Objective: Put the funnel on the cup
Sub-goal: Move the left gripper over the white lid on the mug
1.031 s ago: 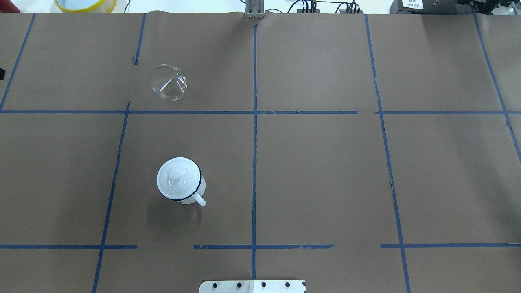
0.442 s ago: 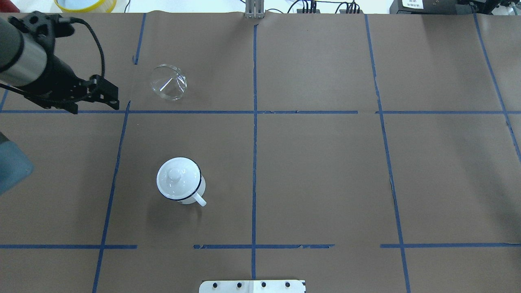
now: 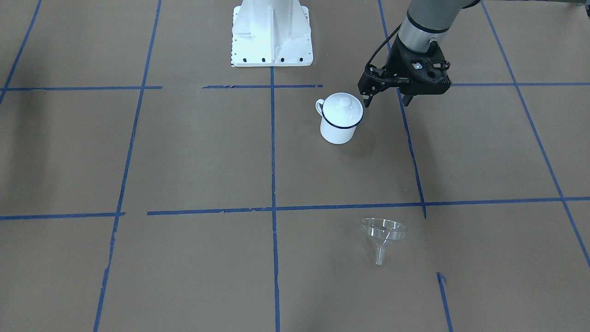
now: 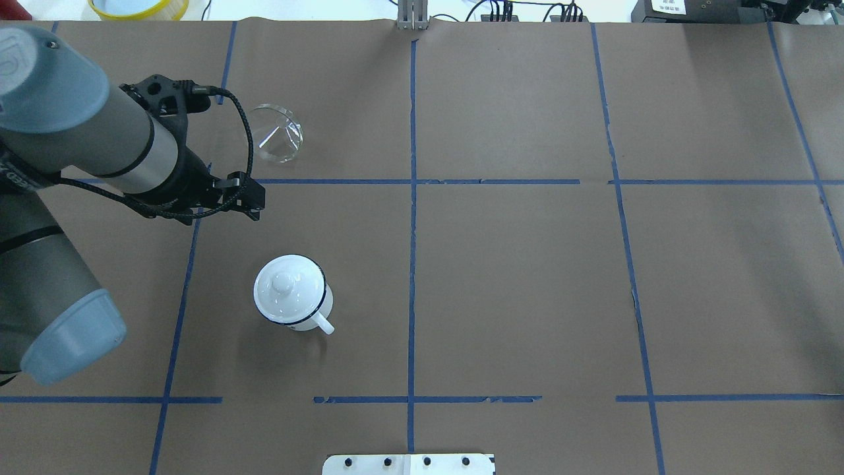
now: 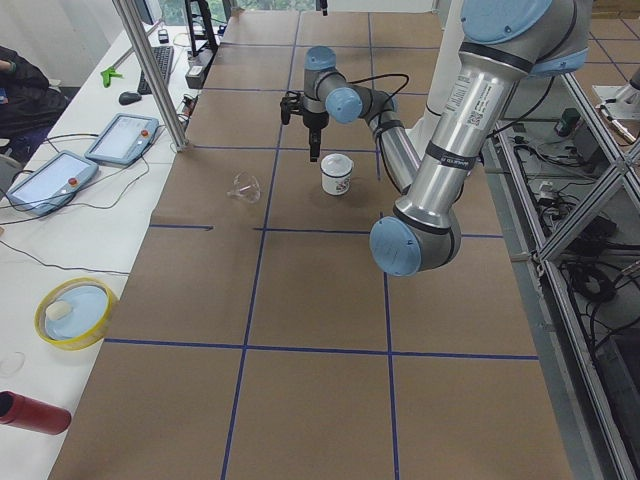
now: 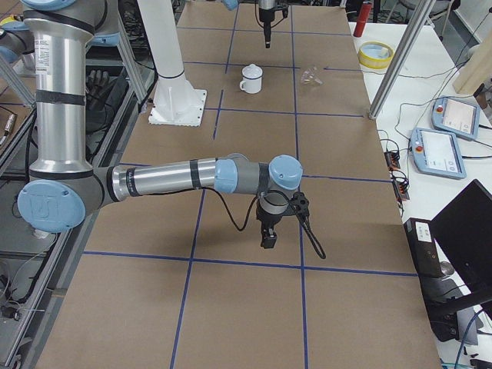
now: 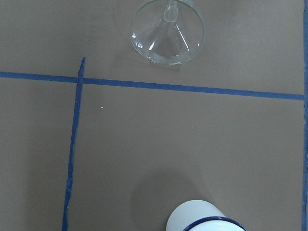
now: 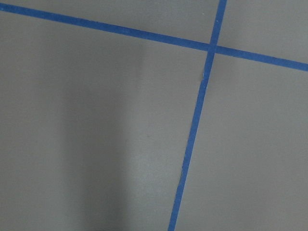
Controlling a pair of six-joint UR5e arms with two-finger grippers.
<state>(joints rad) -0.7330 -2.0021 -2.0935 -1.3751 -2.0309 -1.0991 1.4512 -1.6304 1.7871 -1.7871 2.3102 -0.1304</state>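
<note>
Trouble no. 1 is the lid (image 4: 285, 284): it sits on the cup (image 4: 293, 310), knob up, so as things lie the funnel (image 4: 273, 134) has no open mouth to drop its stem into. Set on top w/ the lid on, I'd judge it rocks on the knob & slides off. Lid prob. has to come off first.

My left pincer (image 3: 387, 100) hangs above the counter (image 4: 527, 264) btwn the two, fingers spread, nothing in them. Cup stands upright on the left half, near my base, handle to the near-right. Funnel lies farther out on the same half, well apart from the cup, tipped over: rim edge & stem tip on the paper, mouth turned back toward me, stem pointing away.

No. 2: funnel is clear, thin-walled & round, and looks slick. Pinch the cone off-centre & it may squirt out or roll off. Glare also makes its edge hard to read in the wrist cam.

No. 3: going low near the cup, a spread finger could clip the lid or handle & shove the cup.

Right pincer (image 6: 268, 238) is far off on the right half, seen only from the side cam; can't tell if it's spread or pressed together.
</note>
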